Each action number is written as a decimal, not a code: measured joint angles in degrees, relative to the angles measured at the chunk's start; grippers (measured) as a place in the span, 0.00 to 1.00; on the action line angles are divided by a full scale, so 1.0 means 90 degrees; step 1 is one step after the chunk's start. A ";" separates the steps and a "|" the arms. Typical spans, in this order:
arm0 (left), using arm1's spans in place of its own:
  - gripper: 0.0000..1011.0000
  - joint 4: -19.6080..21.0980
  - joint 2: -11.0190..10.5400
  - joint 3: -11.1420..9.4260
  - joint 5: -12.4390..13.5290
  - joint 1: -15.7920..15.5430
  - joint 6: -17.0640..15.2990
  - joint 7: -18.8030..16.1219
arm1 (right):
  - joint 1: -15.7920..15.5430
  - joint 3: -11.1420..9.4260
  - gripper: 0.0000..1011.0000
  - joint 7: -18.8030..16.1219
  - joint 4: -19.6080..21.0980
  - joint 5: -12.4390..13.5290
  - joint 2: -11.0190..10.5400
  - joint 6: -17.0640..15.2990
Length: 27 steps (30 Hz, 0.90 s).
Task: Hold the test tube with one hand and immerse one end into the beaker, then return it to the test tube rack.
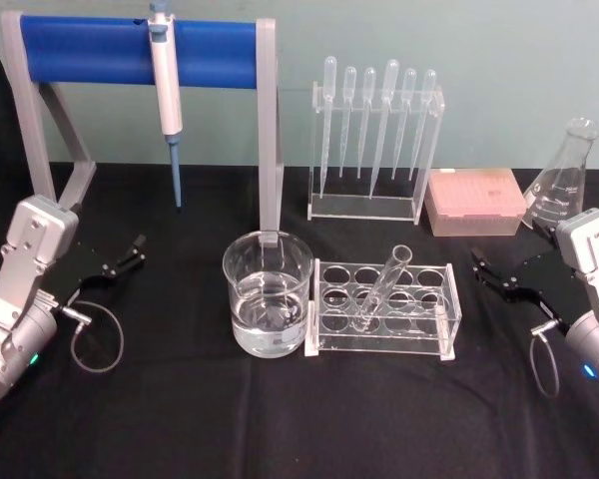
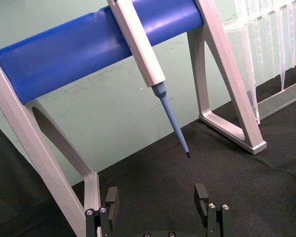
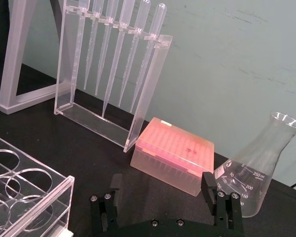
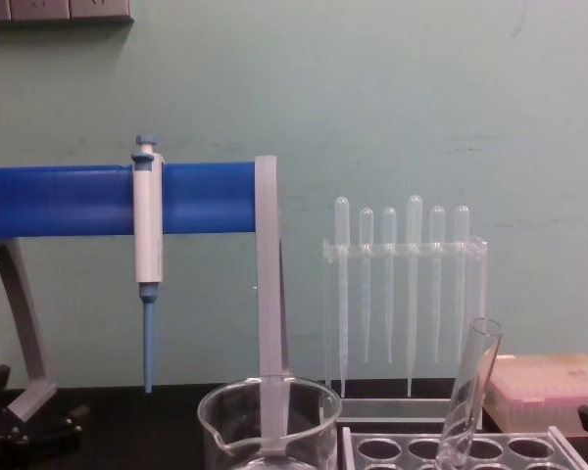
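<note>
Test tube [image 1: 384, 287] stands tilted in a middle hole of the clear rack [image 1: 449, 321], its open rim leaning far-right. The rack sits just right of the beaker [image 1: 242, 299], whose lower part holds clear liquid [image 1: 268, 331]. Left gripper [image 1: 135, 251] hovers at the left of the table [image 1: 280, 424], jaws apart and empty. Right gripper [image 1: 479, 265] sits at the right, likewise spread and empty. Both are well apart from the tube. Assessment: no grasp is in hand. Lift, immersion and return are either all outstanding or all complete; the views do not settle which.
</note>
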State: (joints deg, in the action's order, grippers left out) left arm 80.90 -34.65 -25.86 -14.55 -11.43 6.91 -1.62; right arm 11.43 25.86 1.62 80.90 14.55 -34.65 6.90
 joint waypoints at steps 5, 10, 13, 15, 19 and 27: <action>0.99 0.0000 0.0000 0.0000 0.0000 0.0000 0.0000 0.0000 | 0.0000 0.0000 0.99 0.0000 0.0000 0.0000 0.0000 0.0000; 0.99 0.0000 0.0000 0.0000 0.0000 0.0000 0.0000 0.0000 | 0.0000 0.0000 0.99 0.0000 0.0000 0.0000 0.0000 0.0000; 0.99 0.0000 0.0000 0.0000 0.0000 0.0000 0.0000 0.0000 | 0.0000 0.0000 0.99 0.0000 0.0000 0.0000 0.0000 0.0000; 0.99 0.0000 0.0000 0.0000 0.0000 0.0000 0.0000 0.0000 | 0.0000 0.0000 0.99 0.0000 0.0000 0.0000 0.0000 0.0000; 0.99 0.0000 0.0000 0.0000 0.0000 0.0000 0.0000 0.0000 | 0.0000 0.0000 0.99 0.0000 0.0000 0.0000 0.0000 0.0000; 0.99 0.0000 0.0000 0.0000 0.0000 0.0000 0.0000 0.0000 | 0.0000 0.0000 0.99 0.0000 0.0000 0.0000 0.0000 0.0000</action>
State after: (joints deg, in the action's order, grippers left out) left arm 80.90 -34.65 -25.86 -14.55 -11.43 6.91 -1.62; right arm 11.43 25.86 1.62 80.90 14.55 -34.65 6.90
